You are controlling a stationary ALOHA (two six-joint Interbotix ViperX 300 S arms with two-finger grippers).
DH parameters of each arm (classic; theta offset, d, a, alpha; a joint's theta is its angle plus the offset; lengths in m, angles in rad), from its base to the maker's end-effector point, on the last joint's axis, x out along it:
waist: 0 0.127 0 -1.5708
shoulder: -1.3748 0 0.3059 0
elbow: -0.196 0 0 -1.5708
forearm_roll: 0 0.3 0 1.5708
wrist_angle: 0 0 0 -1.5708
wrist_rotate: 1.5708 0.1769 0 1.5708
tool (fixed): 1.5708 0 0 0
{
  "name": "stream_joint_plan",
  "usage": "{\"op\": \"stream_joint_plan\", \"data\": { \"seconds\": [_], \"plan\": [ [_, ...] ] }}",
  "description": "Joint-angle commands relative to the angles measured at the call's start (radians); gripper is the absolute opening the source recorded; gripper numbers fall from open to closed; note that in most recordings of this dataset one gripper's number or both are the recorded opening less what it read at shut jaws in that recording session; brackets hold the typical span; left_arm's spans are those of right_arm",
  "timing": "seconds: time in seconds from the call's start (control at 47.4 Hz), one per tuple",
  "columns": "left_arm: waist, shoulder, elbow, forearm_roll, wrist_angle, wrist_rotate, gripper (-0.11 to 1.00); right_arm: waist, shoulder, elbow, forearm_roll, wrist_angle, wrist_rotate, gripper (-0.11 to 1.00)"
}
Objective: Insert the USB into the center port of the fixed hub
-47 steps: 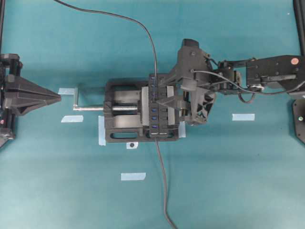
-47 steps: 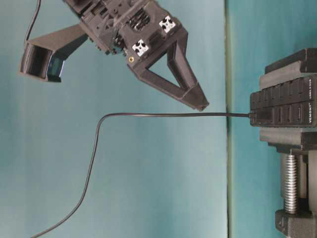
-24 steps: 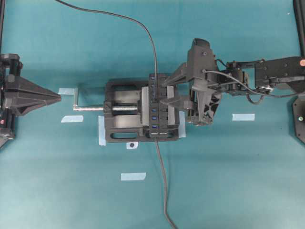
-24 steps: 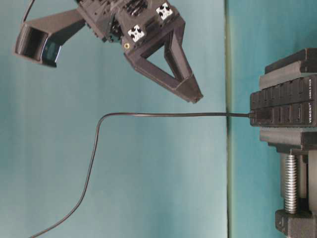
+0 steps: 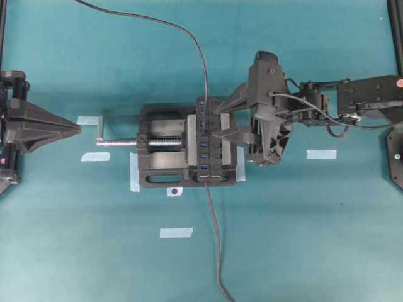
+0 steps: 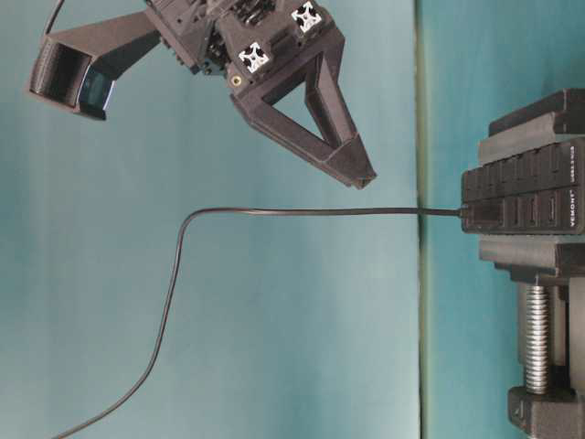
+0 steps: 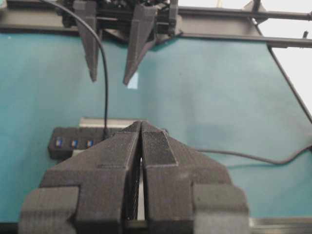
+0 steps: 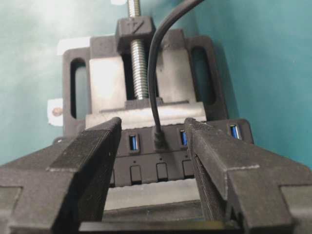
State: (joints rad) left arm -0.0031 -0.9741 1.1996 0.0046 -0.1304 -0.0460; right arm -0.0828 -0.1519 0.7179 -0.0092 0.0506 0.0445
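The fixed hub (image 5: 213, 141) is a black strip clamped in a vise, with a row of blue slots (image 8: 134, 142). The USB (image 8: 158, 139) stands plugged into that row at about its middle, where the center port is; the plug hides the port's tongue. Its thin cable (image 5: 201, 56) runs up and away. My right gripper (image 8: 153, 124) is open and holds nothing, its fingers (image 8: 97, 146) either side of the plug but apart from it. From table level the right gripper (image 6: 361, 178) hangs clear of the hub (image 6: 526, 197). My left gripper (image 7: 141, 124) is shut and empty at the far left (image 5: 63, 129).
The black vise (image 5: 160, 154) with its silver screw handle (image 5: 116, 143) holds the hub. A thicker black cable (image 5: 215, 239) leaves the hub toward the near edge. Pale tape strips (image 5: 175, 233) (image 5: 321, 154) lie on the teal table.
My right gripper drew back to the right, staying open, then nearly stopped. The USB stayed plugged in. The left arm has not moved.
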Motion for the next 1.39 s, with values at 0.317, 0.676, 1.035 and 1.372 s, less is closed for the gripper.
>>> {"op": "stream_joint_plan", "data": {
  "seconds": [0.317, 0.676, 1.035, 1.372],
  "plan": [
    [0.003, 0.005, -0.025, 0.003, -0.005, -0.002, 0.01, 0.003, -0.023, -0.008, 0.0, -0.011, 0.012, 0.62],
    [0.002, 0.005, -0.025, 0.003, -0.006, -0.002, 0.01, 0.009, -0.023, 0.002, 0.002, -0.008, 0.014, 0.62],
    [0.003, 0.005, -0.025, 0.003, -0.006, -0.002, 0.01, 0.014, -0.023, 0.015, 0.002, 0.0, 0.014, 0.62],
    [0.003, 0.005, -0.025, 0.003, -0.006, -0.002, 0.01, 0.015, -0.023, 0.029, 0.002, 0.0, 0.014, 0.62]
  ]
}}
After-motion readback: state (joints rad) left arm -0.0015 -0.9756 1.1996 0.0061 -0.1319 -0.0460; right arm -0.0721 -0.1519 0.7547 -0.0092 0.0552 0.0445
